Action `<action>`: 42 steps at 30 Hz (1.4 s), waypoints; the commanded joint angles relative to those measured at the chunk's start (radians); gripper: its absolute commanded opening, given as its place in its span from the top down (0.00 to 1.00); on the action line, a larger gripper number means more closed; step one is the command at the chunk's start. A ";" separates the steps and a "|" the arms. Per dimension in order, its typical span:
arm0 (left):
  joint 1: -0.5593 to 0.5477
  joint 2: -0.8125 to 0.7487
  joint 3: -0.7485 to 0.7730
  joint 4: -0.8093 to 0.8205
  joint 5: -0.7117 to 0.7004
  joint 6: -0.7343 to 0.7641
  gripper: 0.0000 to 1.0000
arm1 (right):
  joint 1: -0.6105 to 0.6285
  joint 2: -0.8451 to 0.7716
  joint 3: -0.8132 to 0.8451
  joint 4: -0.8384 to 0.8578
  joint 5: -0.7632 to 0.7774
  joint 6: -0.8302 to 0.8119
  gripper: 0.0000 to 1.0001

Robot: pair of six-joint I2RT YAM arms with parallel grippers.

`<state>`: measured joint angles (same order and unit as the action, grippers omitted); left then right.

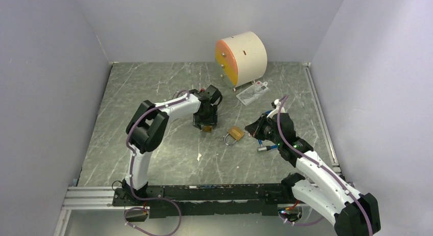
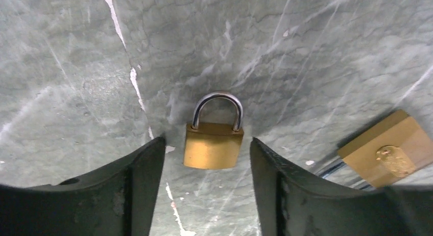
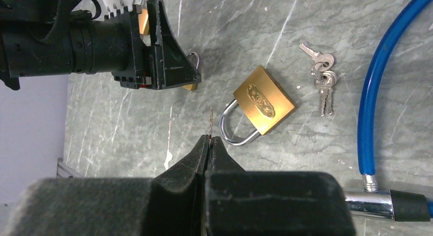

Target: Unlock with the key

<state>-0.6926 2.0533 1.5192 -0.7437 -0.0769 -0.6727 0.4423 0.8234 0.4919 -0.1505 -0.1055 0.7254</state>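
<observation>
A small brass padlock [image 2: 213, 150] with a closed steel shackle lies flat on the marble table, between the spread fingers of my open left gripper [image 2: 207, 140], which hangs just above it; it also shows in the top view [image 1: 207, 128]. My right gripper [image 3: 210, 139] is shut on a thin key [image 3: 211, 121] whose blade sticks out past the tips. A larger brass padlock [image 3: 264, 100] lies just beyond and right of that key, between the two grippers [image 1: 234, 134]. In the top view the left gripper [image 1: 205, 121] points down at the table and the right gripper [image 1: 254, 128] points left towards it.
A bunch of spare keys [image 3: 322, 80] lies right of the larger padlock. A blue cable lock [image 3: 376, 88] curves along the right. A white drum with an orange face [image 1: 241, 56] and a card [image 1: 253, 92] stand at the back. Grey walls enclose the table.
</observation>
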 commanded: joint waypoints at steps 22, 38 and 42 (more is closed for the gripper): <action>-0.047 0.119 0.107 -0.124 -0.130 -0.096 0.41 | -0.016 0.072 -0.005 0.118 -0.147 -0.072 1.00; -0.039 0.055 0.126 -0.187 -0.057 -0.087 0.93 | -0.015 0.120 0.030 0.137 -0.218 -0.057 1.00; 0.000 -0.040 0.148 -0.254 0.011 -0.142 0.92 | -0.014 0.196 0.077 0.187 -0.301 -0.037 1.00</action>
<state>-0.7258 2.1216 1.6302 -0.9016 -0.1360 -0.7570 0.4305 0.9680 0.4938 -0.0597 -0.3164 0.6697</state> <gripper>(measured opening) 0.350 0.010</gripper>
